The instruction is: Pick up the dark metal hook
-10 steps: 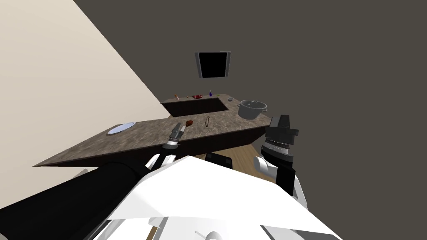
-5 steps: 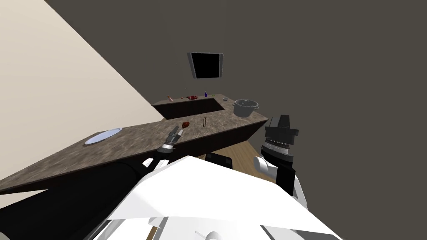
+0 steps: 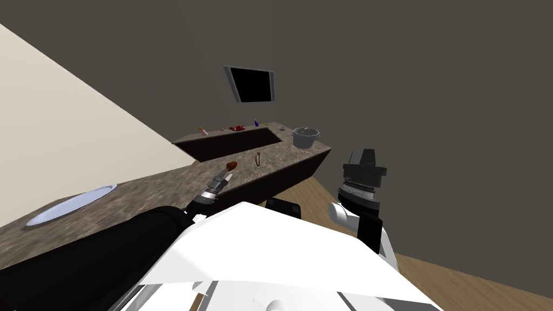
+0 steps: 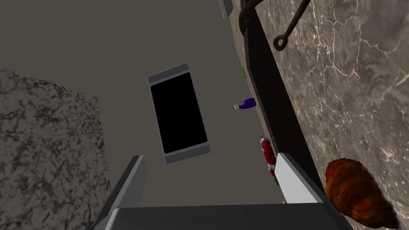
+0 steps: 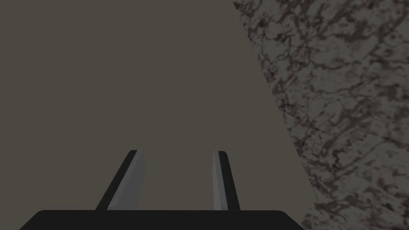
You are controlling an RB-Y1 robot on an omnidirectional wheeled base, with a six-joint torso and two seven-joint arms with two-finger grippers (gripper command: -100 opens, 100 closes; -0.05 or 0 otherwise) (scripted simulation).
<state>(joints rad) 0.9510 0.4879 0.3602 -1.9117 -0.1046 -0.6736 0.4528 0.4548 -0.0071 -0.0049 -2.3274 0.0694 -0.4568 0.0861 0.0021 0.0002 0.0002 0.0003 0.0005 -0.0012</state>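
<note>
On the far left of the mottled brown counter [image 3: 162,186] lies a pale plate [image 3: 70,202], well apart from the work. Further right, the left gripper [image 4: 210,157] hangs over the counter near its front edge, its 2 fingers [image 4: 293,181] spread apart with nothing between them. Just beside its counter-side finger sits a brown pastry-like lump [image 4: 353,195]. Beyond that, ahead of the fingertips and off toward the same side, the dark hook [image 4: 293,24] lies on the counter. It sits between the lump and the grey pot [image 3: 305,137], near the rim of the sunken dark recess [image 3: 229,143]. Its long axis seems to run roughly away from the robot, ring end nearest the fingers. Furthest right, the right gripper [image 5: 177,152] is held off the counter's end, fingers apart and empty. The left arm is plainly the nearer one. It likely needs to reach forward past the lump and shift toward the counter side, so the fingers straddle the shaft crosswise.
</note>
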